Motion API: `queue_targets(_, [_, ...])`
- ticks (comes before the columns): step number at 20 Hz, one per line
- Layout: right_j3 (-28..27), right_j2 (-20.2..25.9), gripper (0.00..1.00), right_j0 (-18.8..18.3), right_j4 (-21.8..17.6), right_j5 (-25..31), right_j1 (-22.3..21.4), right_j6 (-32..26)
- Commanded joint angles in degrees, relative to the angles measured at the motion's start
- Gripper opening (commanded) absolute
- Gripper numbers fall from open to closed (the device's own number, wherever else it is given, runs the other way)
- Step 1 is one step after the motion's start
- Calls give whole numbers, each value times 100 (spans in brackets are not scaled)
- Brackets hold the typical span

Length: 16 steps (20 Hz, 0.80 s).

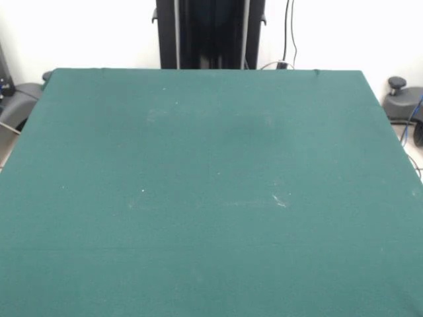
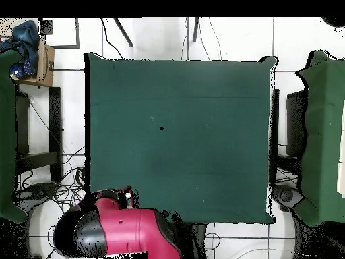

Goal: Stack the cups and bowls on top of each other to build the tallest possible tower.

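Note:
No cups, bowls or tower show in either view; they are out of view. The green cloth-covered table [image 1: 211, 198] shows in the front view and in the overhead view [image 2: 178, 135]. My red and black arm [image 2: 128, 233] is drawn back and folded over the base, off the table's bottom left corner in the overhead view. I cannot make out the gripper in the front view, but it shows in the overhead view. In the front view only the black pedestal [image 1: 210, 33] shows, at the table's far side.
Other green-covered tables stand at the left edge [image 2: 8, 135] and the right edge [image 2: 323, 135] of the overhead view. A cardboard box [image 2: 44, 61] sits at the top left. Cables [image 2: 67, 189] lie on the floor near the robot's base.

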Motion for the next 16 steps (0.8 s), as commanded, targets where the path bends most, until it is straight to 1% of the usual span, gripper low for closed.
queue_targets(1, [470,235,100,598,-609,-2102,1797,1095])
queue_targets(2, [418,193,100,653,-675,-2264,1962,1061])
queue_targets(3, [263,48,100,763,-873,-2595,2271,979])
queue_targets(5, [18,-114,100,761,-1105,-2926,2735,791])
queue_targets(7, [-180,-310,100,785,-1167,-3212,3093,757])
queue_targets(10, [-336,-580,100,966,-1065,-3473,3361,805])
queue_targets(11, [-413,-709,100,1099,-971,-3593,3451,836])
queue_targets(12, [-458,-756,100,1149,-916,-3622,3505,834])
queue_targets(13, [-417,-796,100,1188,-874,-3631,3463,850])
queue_targets(16, [-336,-732,100,1111,-892,-3551,3321,800])
